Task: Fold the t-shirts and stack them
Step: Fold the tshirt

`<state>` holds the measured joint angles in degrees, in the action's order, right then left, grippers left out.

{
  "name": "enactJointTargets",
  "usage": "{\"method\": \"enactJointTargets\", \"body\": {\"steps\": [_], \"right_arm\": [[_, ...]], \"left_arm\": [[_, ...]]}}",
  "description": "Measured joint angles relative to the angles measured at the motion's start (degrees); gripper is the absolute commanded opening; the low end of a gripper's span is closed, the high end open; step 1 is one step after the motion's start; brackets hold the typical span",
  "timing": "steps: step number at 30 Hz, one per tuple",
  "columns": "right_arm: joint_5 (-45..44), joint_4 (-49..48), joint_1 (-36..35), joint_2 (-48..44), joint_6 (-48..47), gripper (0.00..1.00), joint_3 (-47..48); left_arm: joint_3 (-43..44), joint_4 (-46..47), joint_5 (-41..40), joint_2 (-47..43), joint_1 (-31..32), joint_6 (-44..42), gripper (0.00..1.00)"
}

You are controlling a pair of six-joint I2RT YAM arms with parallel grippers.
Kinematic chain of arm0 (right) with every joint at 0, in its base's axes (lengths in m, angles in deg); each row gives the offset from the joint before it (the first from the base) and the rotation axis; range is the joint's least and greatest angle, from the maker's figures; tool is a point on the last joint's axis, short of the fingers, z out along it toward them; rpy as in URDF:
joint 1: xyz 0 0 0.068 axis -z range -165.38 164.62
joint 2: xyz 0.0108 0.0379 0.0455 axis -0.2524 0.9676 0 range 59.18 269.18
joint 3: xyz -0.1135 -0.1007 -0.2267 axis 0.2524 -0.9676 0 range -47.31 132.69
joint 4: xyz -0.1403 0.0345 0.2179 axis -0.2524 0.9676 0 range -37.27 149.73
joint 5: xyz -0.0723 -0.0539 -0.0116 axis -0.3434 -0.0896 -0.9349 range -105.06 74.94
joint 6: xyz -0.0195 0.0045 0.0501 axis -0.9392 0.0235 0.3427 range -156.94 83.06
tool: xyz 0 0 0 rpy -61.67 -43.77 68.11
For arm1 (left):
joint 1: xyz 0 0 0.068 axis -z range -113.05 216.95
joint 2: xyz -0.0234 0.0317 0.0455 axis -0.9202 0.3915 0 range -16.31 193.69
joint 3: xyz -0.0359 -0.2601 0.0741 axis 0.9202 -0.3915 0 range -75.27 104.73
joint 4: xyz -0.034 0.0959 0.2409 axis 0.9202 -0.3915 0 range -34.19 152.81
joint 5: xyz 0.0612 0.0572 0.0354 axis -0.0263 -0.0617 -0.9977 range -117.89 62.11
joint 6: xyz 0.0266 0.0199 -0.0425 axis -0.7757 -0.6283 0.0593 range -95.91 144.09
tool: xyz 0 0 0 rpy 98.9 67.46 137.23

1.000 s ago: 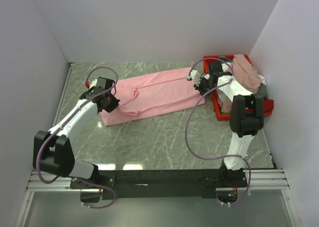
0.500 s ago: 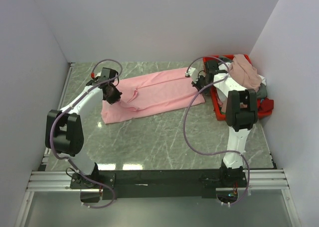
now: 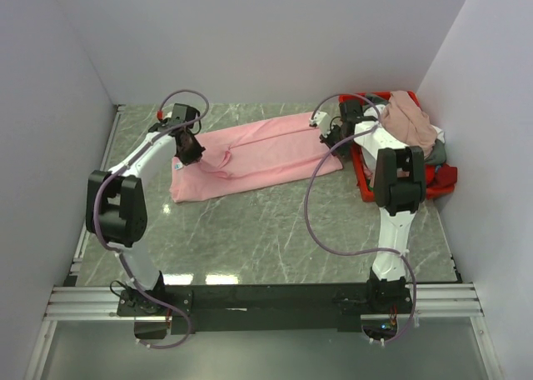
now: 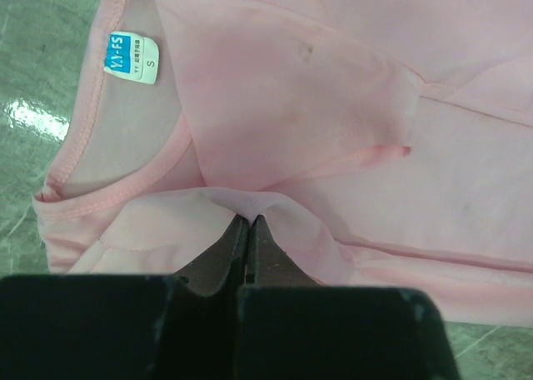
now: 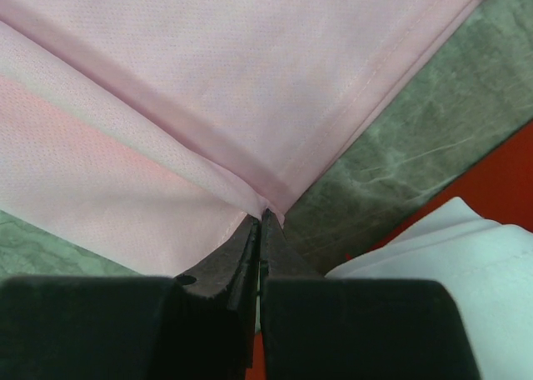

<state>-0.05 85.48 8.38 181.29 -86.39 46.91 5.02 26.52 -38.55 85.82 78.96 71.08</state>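
Note:
A light pink t-shirt [image 3: 258, 151] lies stretched lengthwise across the marble table. My left gripper [image 3: 190, 152] is shut on a fold of its cloth near the neckline; the collar and a blue size label [image 4: 133, 57] show just past the closed tips [image 4: 248, 217]. My right gripper [image 3: 331, 137] is shut on the shirt's hem corner [image 5: 268, 209] at the right end. More t-shirts sit piled in the red bin [image 3: 364, 188]: dusty rose [image 3: 412, 122] on top, grey [image 3: 439, 152] and red [image 3: 445, 177] beneath. A white one [image 5: 441, 251] shows in the right wrist view.
The red plastic bin stands at the table's right edge against the wall, right beside my right gripper. White walls close in the left, back and right sides. Bare marble [image 3: 266, 230] lies between the pink shirt and the arm bases.
My left gripper has carried its pinch of pink cloth toward the back, over the shirt. The right gripper has shifted slightly back with the hem corner. The shirt's left part has folded narrower.

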Motion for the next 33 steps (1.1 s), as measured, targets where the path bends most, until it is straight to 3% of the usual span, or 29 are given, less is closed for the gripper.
{"method": "enactJointTargets", "body": {"steps": [33], "right_arm": [[-2.8, -0.6, -1.0, 1.6, 4.1, 0.05, 4.4]], "left_arm": [[8.0, -2.6, -1.7, 5.5, -1.1, -3.7, 0.0]]}}
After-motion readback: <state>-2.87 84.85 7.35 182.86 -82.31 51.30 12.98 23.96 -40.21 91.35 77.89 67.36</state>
